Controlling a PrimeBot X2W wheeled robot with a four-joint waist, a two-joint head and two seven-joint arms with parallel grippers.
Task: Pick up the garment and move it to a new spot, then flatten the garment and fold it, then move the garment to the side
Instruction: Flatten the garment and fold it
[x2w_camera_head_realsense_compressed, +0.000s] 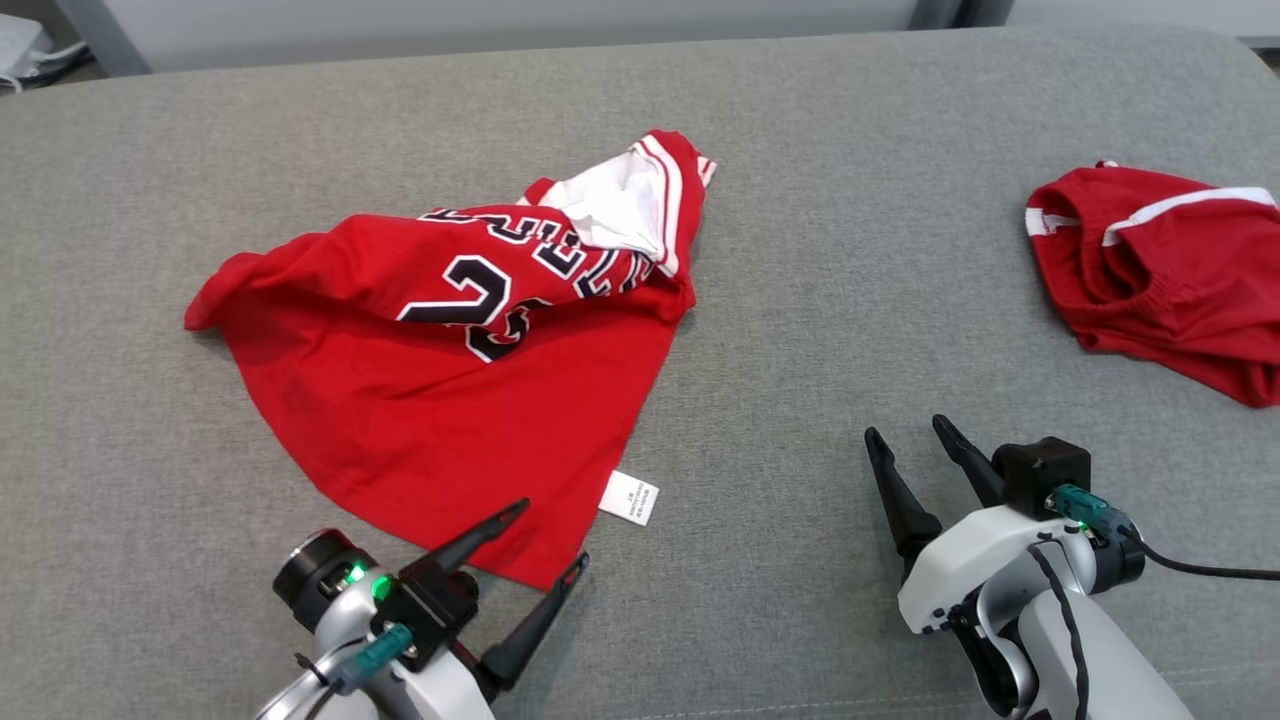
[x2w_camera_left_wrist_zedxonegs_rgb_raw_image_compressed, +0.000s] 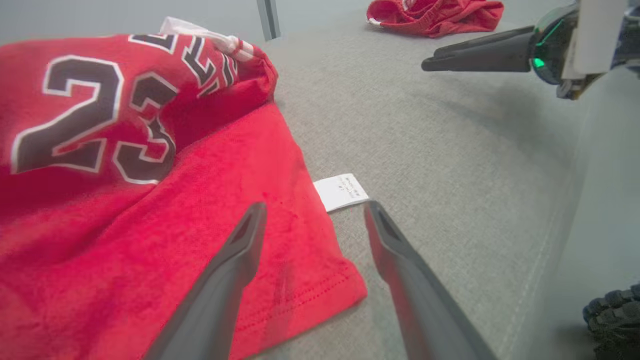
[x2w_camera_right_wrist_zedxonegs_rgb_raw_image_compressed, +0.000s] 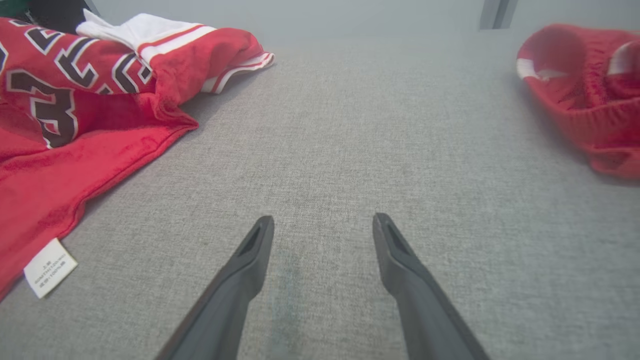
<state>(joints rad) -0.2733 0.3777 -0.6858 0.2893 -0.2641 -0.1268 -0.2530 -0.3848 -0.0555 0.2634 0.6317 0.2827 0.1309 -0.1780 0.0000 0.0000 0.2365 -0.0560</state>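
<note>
The garment (x2w_camera_head_realsense_compressed: 420, 400) is a red jersey with black "23" lettering, lying crumpled on the grey surface left of centre, its white lining turned out at the far end. A white care label (x2w_camera_head_realsense_compressed: 630, 497) sticks out of its near right edge. My left gripper (x2w_camera_head_realsense_compressed: 550, 535) stands open at the jersey's near corner, one finger over the cloth (x2w_camera_left_wrist_zedxonegs_rgb_raw_image_compressed: 280, 270) and the other beside it, holding nothing. My right gripper (x2w_camera_head_realsense_compressed: 905, 428) is open over bare grey fabric (x2w_camera_right_wrist_zedxonegs_rgb_raw_image_compressed: 320, 150), well right of the jersey (x2w_camera_right_wrist_zedxonegs_rgb_raw_image_compressed: 75, 125).
A second red garment with white stripes (x2w_camera_head_realsense_compressed: 1160, 270) lies bunched at the right edge, also in the left wrist view (x2w_camera_left_wrist_zedxonegs_rgb_raw_image_compressed: 435, 15) and the right wrist view (x2w_camera_right_wrist_zedxonegs_rgb_raw_image_compressed: 585, 95). The grey padded surface (x2w_camera_head_realsense_compressed: 850, 250) ends at a far edge with wall behind.
</note>
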